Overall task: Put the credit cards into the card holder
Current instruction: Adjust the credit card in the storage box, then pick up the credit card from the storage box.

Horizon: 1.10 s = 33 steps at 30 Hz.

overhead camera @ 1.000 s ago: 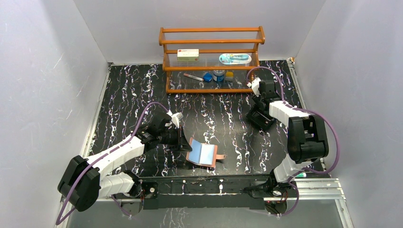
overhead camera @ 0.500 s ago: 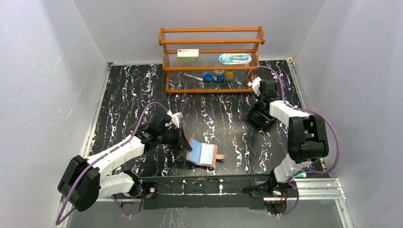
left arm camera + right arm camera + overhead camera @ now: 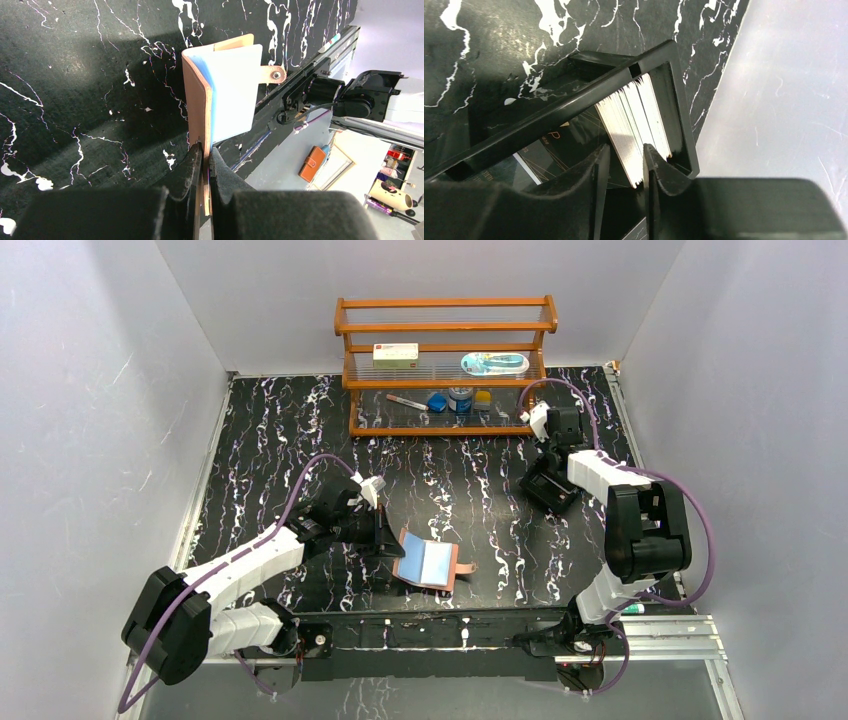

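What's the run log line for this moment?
left fingers: shut on holder edge, holder open | right fingers: astride a few cards in tray, grip unclear

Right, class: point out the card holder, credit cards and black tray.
card holder (image 3: 235, 95): left wrist view, clear sleeve.
credit cards (image 3: 634, 122): right wrist view, stack edges.
black tray (image 3: 549, 112): right wrist view, front rim.

I'm opening the right gripper (image 3: 625, 150) inside the black tray (image 3: 574, 102), its fingers moving apart on either side of a few upright credit cards (image 3: 644, 105), and the wrist is edging slightly away from me.
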Available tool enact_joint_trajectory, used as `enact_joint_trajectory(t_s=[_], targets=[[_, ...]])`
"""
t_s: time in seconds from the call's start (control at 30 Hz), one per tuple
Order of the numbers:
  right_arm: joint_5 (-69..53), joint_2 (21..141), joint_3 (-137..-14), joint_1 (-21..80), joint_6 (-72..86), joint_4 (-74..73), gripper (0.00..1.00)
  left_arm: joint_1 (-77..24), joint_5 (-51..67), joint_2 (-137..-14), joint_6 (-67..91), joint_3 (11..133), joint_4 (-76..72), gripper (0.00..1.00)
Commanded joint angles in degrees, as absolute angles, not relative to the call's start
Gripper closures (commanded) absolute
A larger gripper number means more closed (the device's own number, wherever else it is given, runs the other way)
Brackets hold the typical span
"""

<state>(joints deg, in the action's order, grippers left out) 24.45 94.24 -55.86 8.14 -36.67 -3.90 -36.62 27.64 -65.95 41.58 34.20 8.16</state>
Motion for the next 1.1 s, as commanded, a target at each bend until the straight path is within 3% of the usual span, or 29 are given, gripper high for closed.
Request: enact_joint_trajectory(t_s=[0.0,0.13,0.33,1.07], targets=[[19.3,92.9,-58.7,7.7,-35.5,-5.6,0.56,-36.9,29.2,-65.3,41.7,34.1,7.7,1.0],[19.2,94.3,-58.8,7.7,-37.0,-5.5,0.41,-36.9,29.3,-65.2,41.7,34.2,7.9,1.0],[22.2,97.2,-59.5,7.6,-38.9,-4.8,0.37,-36.9,28.9,-64.8,41.2,34.4,8.8,1.0],[26.2,96.3,-60.1,6.9,-39.6,-3.3,0.62,-36.9,28.7,-65.6,41.0,34.6,8.8,1.0]])
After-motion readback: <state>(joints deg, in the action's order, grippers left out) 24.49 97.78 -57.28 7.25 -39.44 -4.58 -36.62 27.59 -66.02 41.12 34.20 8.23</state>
